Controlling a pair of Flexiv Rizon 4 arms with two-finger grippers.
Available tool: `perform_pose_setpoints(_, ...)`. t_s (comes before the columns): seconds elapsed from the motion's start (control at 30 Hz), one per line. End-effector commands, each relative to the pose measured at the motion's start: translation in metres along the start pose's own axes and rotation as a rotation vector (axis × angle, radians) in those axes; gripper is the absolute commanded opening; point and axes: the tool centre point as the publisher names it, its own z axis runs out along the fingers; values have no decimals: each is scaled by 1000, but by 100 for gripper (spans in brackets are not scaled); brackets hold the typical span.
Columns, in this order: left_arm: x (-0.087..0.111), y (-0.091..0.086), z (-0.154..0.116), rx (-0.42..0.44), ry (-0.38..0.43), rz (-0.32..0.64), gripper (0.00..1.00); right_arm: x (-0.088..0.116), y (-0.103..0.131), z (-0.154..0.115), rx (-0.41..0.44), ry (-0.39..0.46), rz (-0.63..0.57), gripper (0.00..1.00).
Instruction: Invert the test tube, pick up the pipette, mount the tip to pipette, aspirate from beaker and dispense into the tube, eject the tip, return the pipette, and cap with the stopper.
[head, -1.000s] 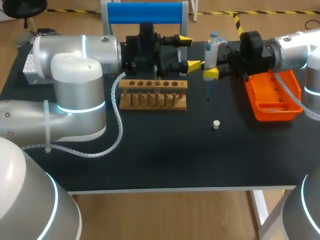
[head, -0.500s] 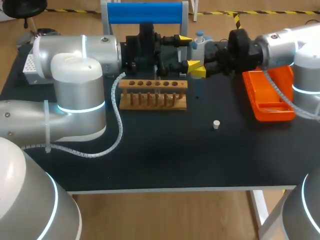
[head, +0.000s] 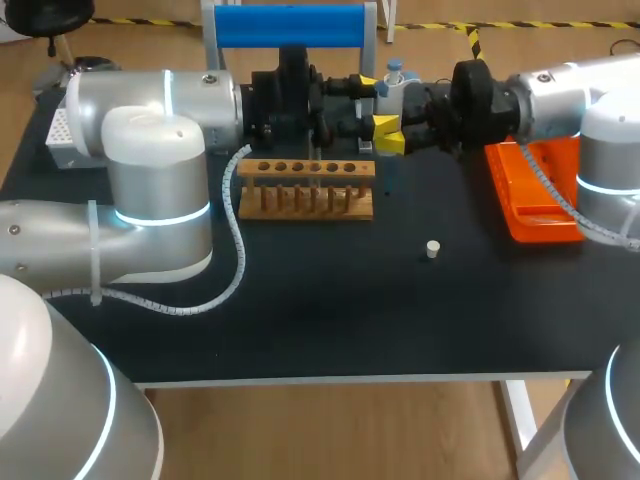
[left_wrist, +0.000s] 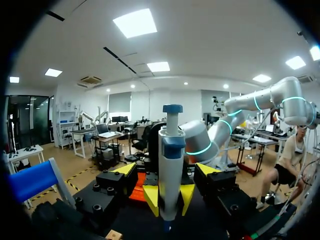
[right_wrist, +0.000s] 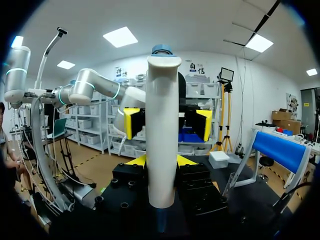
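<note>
The white pipette (head: 396, 88) with a blue top hangs upright over the back of the table, with a tip on its lower end. My right gripper (head: 398, 118) is shut on its body; in the right wrist view the pipette (right_wrist: 162, 135) stands between the right gripper (right_wrist: 161, 162) tips. My left gripper (head: 374, 103) faces it from the other side. In the left wrist view the pipette (left_wrist: 170, 165) stands between the open left gripper (left_wrist: 166, 172) fingers, with a gap on each side. The wooden tube rack (head: 307, 188) sits just below them. A small white stopper (head: 433, 249) lies on the table.
An orange tray (head: 540, 205) sits at the right, under the right arm. A blue roll on a metal stand (head: 290, 25) is at the back edge behind the grippers. A white perforated box (head: 58, 135) lies at the far left.
My right arm has carried the pipette leftward from beside the orange tray to between the left gripper's fingers. The left fingers have drawn a little closer together.
</note>
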Motion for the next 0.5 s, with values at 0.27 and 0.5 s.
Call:
perform_pose_setpoints(0.27, 0, 1, 1, 1, 0, 1, 47, 4, 0, 3, 0, -3, 8, 0)
perform_pose_setpoints(0.5, 0, 1, 1, 1, 0, 1, 0, 6, 2, 7, 3, 3, 2, 0)
